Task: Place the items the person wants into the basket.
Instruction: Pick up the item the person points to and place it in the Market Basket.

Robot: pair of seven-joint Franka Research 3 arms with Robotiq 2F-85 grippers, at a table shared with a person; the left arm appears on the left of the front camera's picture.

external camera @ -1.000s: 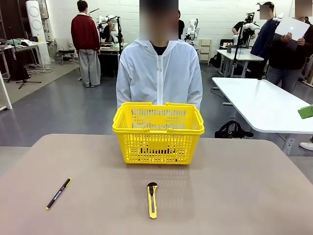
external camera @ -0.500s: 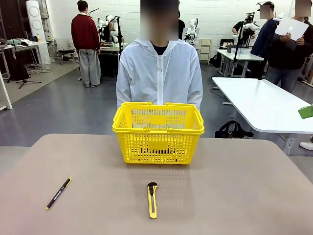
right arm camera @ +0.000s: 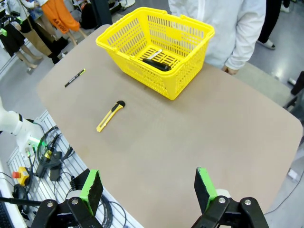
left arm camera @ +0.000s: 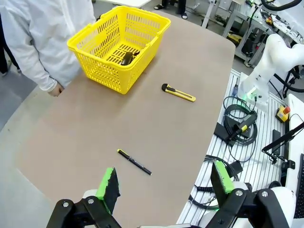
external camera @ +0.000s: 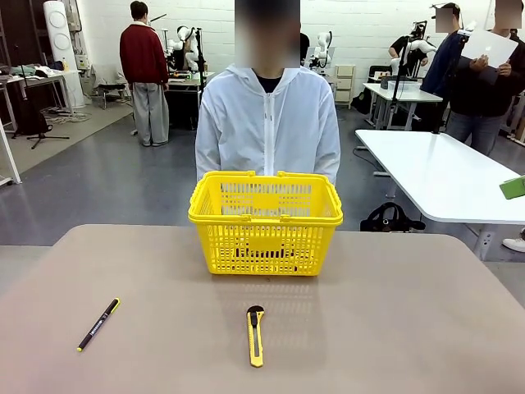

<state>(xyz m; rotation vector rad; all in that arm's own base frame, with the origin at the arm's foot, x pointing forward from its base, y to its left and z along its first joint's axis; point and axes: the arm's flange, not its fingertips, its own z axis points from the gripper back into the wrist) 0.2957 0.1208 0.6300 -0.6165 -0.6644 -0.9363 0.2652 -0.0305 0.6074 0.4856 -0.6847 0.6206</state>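
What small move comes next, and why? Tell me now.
Probably none: hold both arms back. The marker and a dark item lie in the basket, the pen and utility knife on the table look unwanted, and left gripper and right gripper stand open.

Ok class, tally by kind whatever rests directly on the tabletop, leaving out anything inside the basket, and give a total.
Basket: 1
Pen: 1
Knife: 1
Total: 3
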